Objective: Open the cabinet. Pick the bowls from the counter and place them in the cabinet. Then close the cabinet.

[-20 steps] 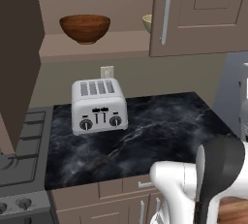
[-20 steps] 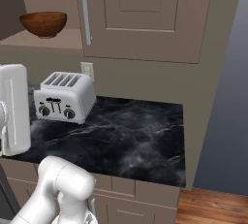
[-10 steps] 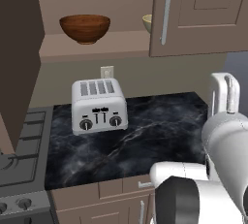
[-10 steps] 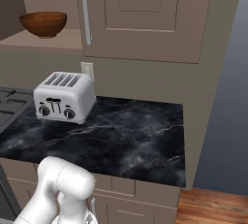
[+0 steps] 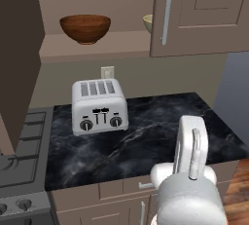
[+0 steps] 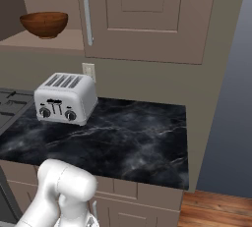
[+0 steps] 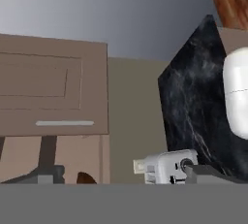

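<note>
Up top across the left base view is the wide brown wall cabinet with panelled doors (image 5: 204, 14). Its right door is shut flat, with the long silver bar handle (image 5: 167, 13) running down its left edge, while the left door is swung out and shows as a dark slab at the upper left of the frame. The plain brown inner shelf (image 5: 97, 47) is in the open between them. Below that, the black marble-look counter with white veins (image 5: 160, 141) fills the middle, over brown drawers, with the grey stove top with burner grates (image 5: 22, 156) butting against it at the lower left. The white robot arm (image 5: 189, 190) comes up at the lower right, in front of the counter edge. The silver four-slot toaster (image 5: 99, 106) stands on the counter's left part near the back wall, just under a small white wall outlet (image 5: 107, 72). Both bowls are on the cabinet shelf, none on the counter. The glossy reddish-brown wooden bowl (image 5: 85, 28) sits upright out in the open at the upper left. The pale cream-yellow bowl (image 5: 148, 23) is well to its right, half hidden behind the edge of the shut door. In the rolled hand view the gripper (image 7: 127, 173) has its fingertips (image 7: 213, 171) spread wide apart with nothing between them, looking past the toaster toward the cabinet.
</note>
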{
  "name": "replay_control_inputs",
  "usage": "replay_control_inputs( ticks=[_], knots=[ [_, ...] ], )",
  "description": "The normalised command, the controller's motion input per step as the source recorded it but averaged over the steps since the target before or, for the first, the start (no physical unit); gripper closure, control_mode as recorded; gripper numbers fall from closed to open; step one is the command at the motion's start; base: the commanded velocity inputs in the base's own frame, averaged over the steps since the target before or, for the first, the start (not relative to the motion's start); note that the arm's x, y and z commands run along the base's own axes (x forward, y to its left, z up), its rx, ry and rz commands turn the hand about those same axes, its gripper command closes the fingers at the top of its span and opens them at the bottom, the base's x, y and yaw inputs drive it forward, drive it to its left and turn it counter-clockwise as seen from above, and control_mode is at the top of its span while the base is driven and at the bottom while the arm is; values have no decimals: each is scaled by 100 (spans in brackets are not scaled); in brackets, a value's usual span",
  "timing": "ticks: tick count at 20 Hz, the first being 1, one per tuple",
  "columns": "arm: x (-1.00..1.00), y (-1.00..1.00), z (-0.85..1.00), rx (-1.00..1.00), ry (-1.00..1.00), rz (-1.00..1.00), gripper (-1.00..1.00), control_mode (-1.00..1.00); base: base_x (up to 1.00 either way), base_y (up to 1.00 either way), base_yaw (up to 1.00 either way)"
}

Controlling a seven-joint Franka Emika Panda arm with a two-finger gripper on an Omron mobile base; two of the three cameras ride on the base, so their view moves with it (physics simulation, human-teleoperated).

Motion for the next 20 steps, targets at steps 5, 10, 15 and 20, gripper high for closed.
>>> replay_control_inputs(
  ticks=[5,10,15,20],
  knots=[
    [-28,89,-3,-3,-27,-7,-100,-100,0,0,0],
    [-2,92,0,-24,-27,-11,-100,-100,0,0,0],
    [0,66,0,-20,-9,-10,-100,-100,0,0,0],
    [5,12,0,-5,13,-3,-100,-100,0,0,0]
  ],
)
